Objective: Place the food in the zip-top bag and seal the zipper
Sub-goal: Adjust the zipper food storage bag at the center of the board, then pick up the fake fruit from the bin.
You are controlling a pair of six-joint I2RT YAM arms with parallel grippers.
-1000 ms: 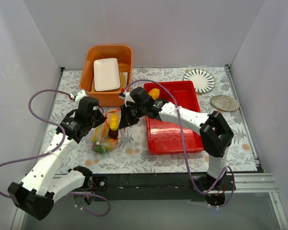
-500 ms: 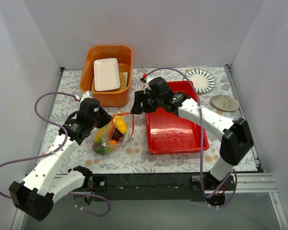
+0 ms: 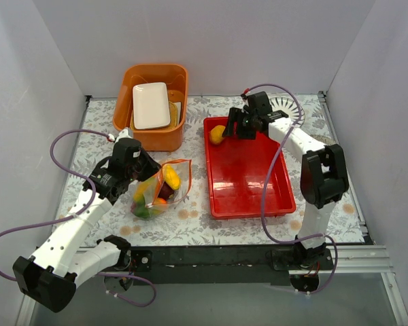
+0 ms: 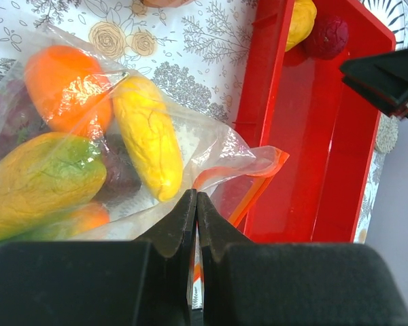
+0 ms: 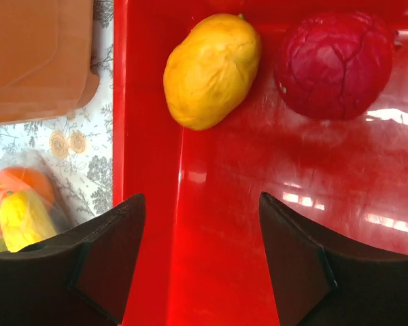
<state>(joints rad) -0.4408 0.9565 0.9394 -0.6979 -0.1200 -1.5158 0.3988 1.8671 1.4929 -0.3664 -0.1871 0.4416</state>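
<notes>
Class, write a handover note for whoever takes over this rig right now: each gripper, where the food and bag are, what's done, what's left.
Left gripper: shut on the bag at its mouth.
Right gripper: open, empty, over the tray.
Done: several fruits in the bag.
To do: move the mango and red fruit from tray to bag, then seal the zipper.

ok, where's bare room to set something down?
Red tray: bare nearward of the mango and dark red fruit in its far-left corner. Tablecloth behind it, between orange tub and striped plate, too. Crowded: zip-top bag pinched by left hand, beside the tub.
</notes>
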